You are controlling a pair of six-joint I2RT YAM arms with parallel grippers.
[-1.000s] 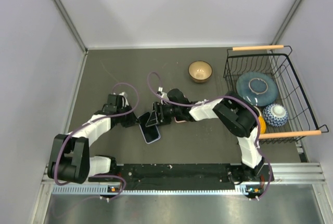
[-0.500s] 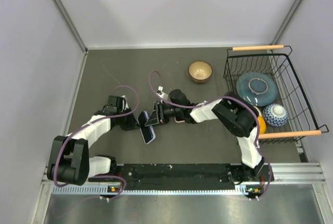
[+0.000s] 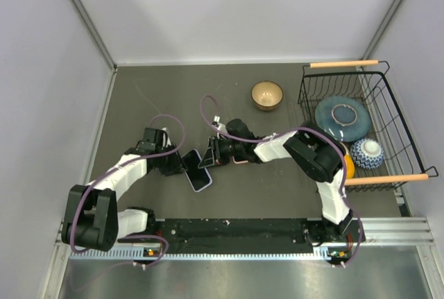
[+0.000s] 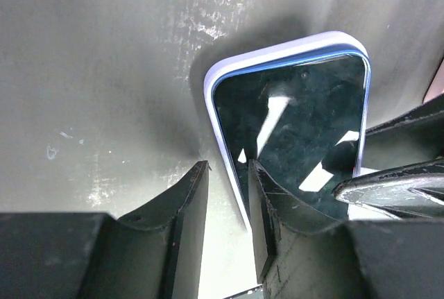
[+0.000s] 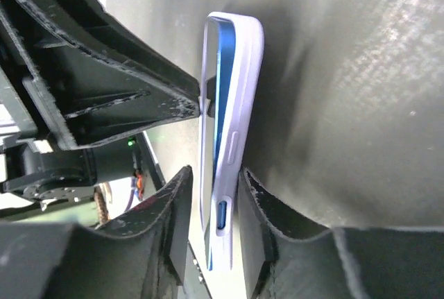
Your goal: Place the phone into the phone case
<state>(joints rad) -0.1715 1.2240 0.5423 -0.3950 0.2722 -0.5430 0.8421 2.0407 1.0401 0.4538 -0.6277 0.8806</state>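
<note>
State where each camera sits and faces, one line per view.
Top external: above and behind the bases, looking down on table, both arms, phone.
Left wrist: on the left arm, facing the phone's screen; left end effector shows.
Right wrist: on the right arm, sighting the phone edge-on; right end effector shows.
All share the phone.

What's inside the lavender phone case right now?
A blue-edged phone with a dark screen sits inside the phone case. Its near end is hidden by the left gripper and right gripper, so full seating cannot be judged.

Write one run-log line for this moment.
phone in phone case | left gripper open around its edge | right gripper part-open around it
</note>
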